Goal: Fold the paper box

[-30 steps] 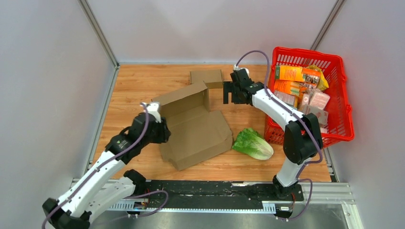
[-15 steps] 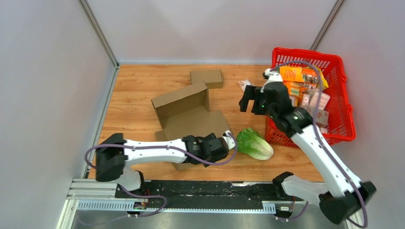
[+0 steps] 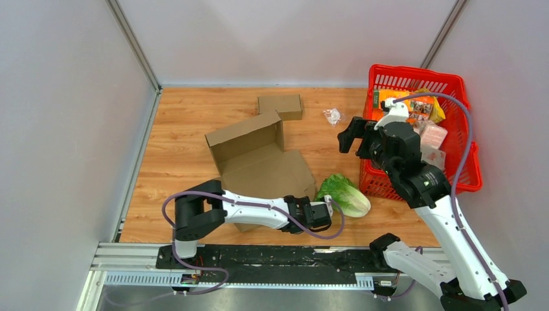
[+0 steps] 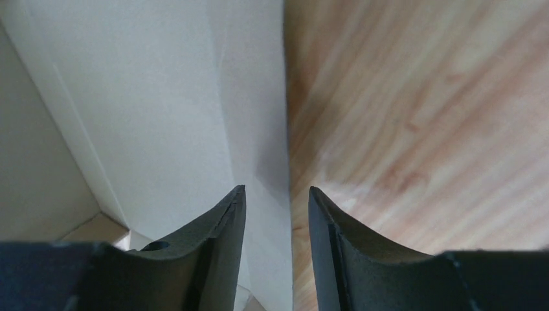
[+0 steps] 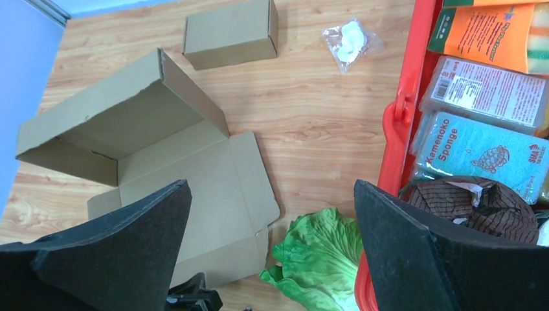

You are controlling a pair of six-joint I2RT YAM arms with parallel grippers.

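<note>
The paper box (image 3: 259, 162) is a brown cardboard carton lying open on the wooden table, its back wall upright and its front flaps spread flat. My left arm stretches low along the front edge. The left gripper (image 3: 322, 214) sits at the box's front right corner, beside the lettuce. In the left wrist view the left gripper (image 4: 277, 189) has its jaws apart, and the edge of a pale flat panel (image 4: 162, 116) runs into the gap. My right gripper (image 3: 353, 139) hangs high beside the basket, wide open and empty. From there the right gripper (image 5: 270, 184) looks down on the box (image 5: 194, 175).
A small closed carton (image 3: 280, 106) stands behind the box. A clear packet (image 3: 333, 115) lies on the table near it. A green lettuce (image 3: 343, 193) rests right of the box's front corner. The red basket (image 3: 467, 97) with packaged goods fills the right side. Grey walls close in on both sides.
My left arm swung from the box's left side down along the front edge to its right corner. The right arm lifted and pulled back from the small carton toward the basket.
</note>
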